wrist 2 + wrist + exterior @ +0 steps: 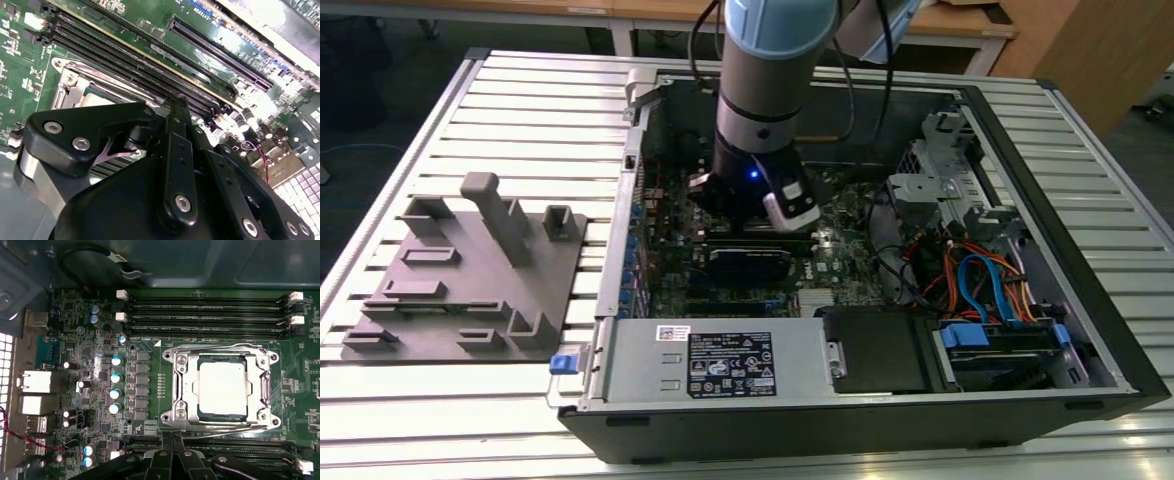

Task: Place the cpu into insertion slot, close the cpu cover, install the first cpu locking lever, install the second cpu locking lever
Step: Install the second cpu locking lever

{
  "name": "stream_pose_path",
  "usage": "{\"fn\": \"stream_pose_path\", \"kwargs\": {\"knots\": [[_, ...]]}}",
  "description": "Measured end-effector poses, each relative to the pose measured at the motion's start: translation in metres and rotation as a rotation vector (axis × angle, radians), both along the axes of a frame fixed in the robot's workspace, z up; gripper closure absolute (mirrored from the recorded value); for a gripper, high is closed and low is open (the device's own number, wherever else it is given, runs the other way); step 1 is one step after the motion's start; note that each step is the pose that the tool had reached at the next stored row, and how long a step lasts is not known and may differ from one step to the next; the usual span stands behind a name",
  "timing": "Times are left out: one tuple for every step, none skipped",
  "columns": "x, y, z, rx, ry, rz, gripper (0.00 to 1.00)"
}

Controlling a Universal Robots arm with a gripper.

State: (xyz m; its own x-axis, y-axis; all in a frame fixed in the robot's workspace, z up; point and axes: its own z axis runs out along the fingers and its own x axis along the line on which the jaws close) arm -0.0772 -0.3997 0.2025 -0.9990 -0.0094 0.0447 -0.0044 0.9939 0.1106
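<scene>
One cpu (223, 389) sits in one insertion slot (176, 390), under one cpu cover (258, 388). Two wire locking levers (220, 347) flank it. Several long memory slots (205, 316) run just beside it. One computer case (881, 405), one grey fixture tray (467, 275).

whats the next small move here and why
Probably ease the gripper straight up and clear. In the first wrist view the cpu sits in the insertion slot, the cpu cover lies flat around it, and both wire levers look latched.

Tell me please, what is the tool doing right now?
The tool: shut, holding nothing, beside the cpu cover, which is down over the cpu.
</scene>
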Motion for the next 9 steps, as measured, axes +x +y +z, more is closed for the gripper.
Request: {"fn": "stream_pose_path", "kwargs": {"knots": [[-0.0005, 0.0000, -0.0006, 0.0021, 0.0004, 0.000, 0.90], [-0.0007, -0.0001, -0.0010, 0.0040, 0.0009, 0.000, 0.90], [-0.0007, -0.0001, -0.0012, 0.0057, 0.0014, 0.000, 0.90], [-0.0008, -0.0001, -0.0012, 0.0078, 0.0017, 0.000, 0.90], [-0.0008, -0.0001, -0.0012, 0.0108, 0.0017, 0.000, 0.90], [-0.0008, -0.0001, -0.0013, 0.0136, 0.0016, 0.000, 0.90], [-0.0008, -0.0001, -0.0014, 0.0168, 0.0016, 0.000, 0.90], [-0.0008, -0.0001, -0.0014, 0.0211, 0.0016, 0.000, 0.90], [-0.0008, -0.0001, -0.0015, 0.0267, 0.0015, 0.000, 0.90]]}}
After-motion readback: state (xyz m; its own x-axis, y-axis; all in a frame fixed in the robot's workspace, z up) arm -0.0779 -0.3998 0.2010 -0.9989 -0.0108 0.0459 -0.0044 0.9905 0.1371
